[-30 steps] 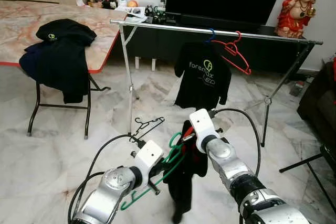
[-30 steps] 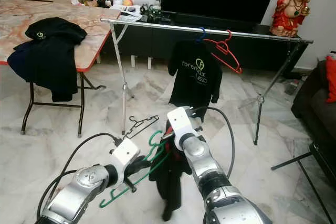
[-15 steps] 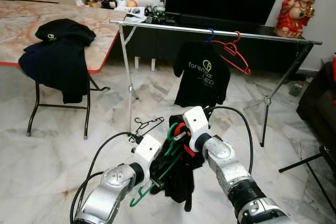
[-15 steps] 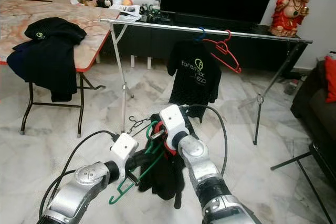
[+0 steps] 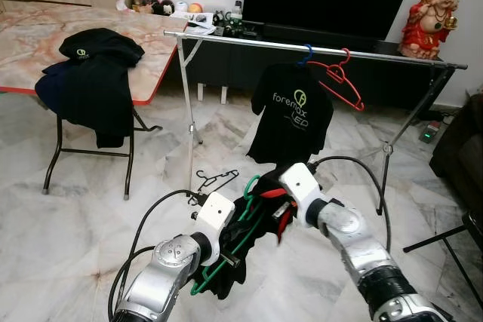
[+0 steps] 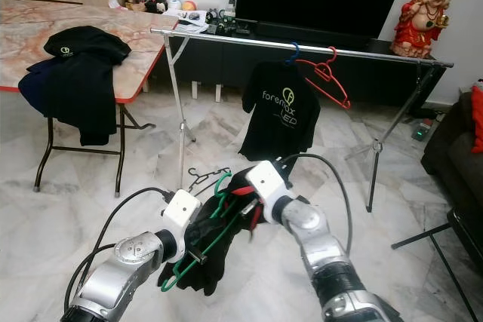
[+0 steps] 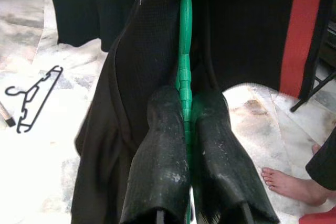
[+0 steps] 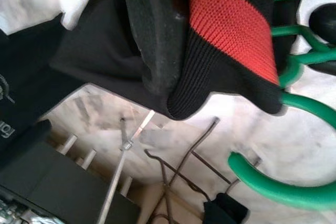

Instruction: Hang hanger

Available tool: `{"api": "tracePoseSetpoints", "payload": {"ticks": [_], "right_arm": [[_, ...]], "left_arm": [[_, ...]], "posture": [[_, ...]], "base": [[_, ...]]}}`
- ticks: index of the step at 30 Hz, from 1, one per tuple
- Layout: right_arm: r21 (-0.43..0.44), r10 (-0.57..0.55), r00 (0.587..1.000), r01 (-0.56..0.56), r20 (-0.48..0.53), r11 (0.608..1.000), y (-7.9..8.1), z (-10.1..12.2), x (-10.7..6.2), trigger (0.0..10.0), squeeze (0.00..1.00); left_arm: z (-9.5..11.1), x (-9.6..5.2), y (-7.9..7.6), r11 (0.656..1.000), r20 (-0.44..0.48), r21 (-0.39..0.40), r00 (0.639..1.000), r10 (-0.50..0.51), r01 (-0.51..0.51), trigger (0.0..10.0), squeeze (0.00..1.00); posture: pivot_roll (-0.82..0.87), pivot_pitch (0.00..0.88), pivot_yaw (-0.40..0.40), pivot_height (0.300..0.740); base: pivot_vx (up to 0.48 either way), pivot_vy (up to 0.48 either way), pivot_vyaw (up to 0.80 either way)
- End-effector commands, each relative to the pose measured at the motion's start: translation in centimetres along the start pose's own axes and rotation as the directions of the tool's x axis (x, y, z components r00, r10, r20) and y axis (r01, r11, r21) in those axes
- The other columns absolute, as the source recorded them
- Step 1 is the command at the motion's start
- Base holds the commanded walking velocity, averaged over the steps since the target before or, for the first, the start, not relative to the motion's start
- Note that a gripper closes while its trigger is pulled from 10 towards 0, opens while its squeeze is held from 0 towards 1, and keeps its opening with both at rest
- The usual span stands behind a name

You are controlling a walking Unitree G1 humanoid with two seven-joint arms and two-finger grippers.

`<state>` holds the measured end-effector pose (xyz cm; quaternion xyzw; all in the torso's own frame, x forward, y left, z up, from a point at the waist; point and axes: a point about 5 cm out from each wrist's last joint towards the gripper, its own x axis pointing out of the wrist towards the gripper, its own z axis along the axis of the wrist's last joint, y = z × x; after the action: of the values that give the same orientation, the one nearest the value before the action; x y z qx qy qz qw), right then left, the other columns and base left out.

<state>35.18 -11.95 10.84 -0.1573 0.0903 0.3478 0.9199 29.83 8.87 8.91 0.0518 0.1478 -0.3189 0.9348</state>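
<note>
While the left end effector (image 7: 184,145) pinches the green hanger (image 5: 226,250) between its two fingers, low and near over the marble floor (image 5: 75,224), the right end effector (image 8: 157,40) grips the black-and-red garment (image 5: 253,224) draped on that hanger. Beyond them a black hanger (image 5: 213,180) lies on the floor, and the metal clothes rail (image 5: 249,41) stands far across, carrying a black T-shirt (image 5: 291,113) reading "foremax LED" and a red hanger (image 5: 341,81). Far left, a desk (image 5: 45,35) holds dark shirts (image 5: 90,81), one with a small logo too tiny to read; a red statue (image 5: 432,20) sits far right, and a bare foot (image 7: 289,184) shows on the floor.
</note>
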Motion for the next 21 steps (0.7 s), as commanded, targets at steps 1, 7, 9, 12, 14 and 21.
{"api": "tracePoseSetpoints", "payload": {"ticks": [1, 7, 9, 12, 14, 21], "right_arm": [[-0.022, 0.058, 0.995, -0.056, 0.08, 0.998, 0.0, 1.3, -0.5, 10.0, 0.0], [-0.123, 0.281, 0.947, -0.264, 0.155, 0.957, 1.6, 2.4, -1.6, 10.0, 0.0], [-0.137, 0.351, 0.921, -0.331, 0.167, 0.933, 2.4, 2.6, -1.7, 10.0, 0.0], [-0.176, 0.453, 0.878, -0.427, 0.152, 0.887, 4.2, 2.6, -1.9, 10.0, 0.0], [-0.188, 0.42, 0.899, -0.394, 0.128, 0.9, 4.0, 2.2, -1.7, 10.0, 0.0], [-0.174, -0.012, 0.999, 0.018, 0.036, 0.985, -1.7, 1.7, -1.5, 10.0, 0.0]], "left_arm": [[0.8, 0.4, -0.1, 1.0, 0.036, 0.012, 0.999, -0.001, 0.001, 10.0, 0.0], [0.6, 0.4, -0.1, 1.0, 0.034, 0.009, 0.999, -0.008, 0.007, 10.0, 0.0], [0.6, 0.4, -0.1, 1.0, 0.031, 0.009, 0.999, -0.008, 0.008, 10.0, 0.0], [0.6, 0.5, -0.1, 1.0, 0.034, 0.008, 0.999, -0.01, 0.01, 10.0, 0.0], [0.7, 0.5, -0.2, 1.0, 0.037, 0.007, 0.999, -0.012, 0.012, 10.0, 0.0], [0.4, 0.2, -0.1, 1.0, 0.031, 0.009, 0.999, -0.018, 0.018, 10.0, 0.0]], "posture": [[0.13, 0.0, -0.118, 0.74], [0.13, 0.0, -0.114, 0.74], [0.13, 0.0, -0.113, 0.74], [0.13, 0.0, -0.115, 0.74], [0.14, 0.0, -0.115, 0.74], [0.13, 0.0, -0.115, 0.74]], "base": [[0.0, 0.0, 0.0], [0.0, 0.0, 0.0], [0.0, 0.0, 0.0], [0.0, 0.0, 0.0], [0.0, 0.0, 0.0], [0.0, 0.0, 0.0]]}}
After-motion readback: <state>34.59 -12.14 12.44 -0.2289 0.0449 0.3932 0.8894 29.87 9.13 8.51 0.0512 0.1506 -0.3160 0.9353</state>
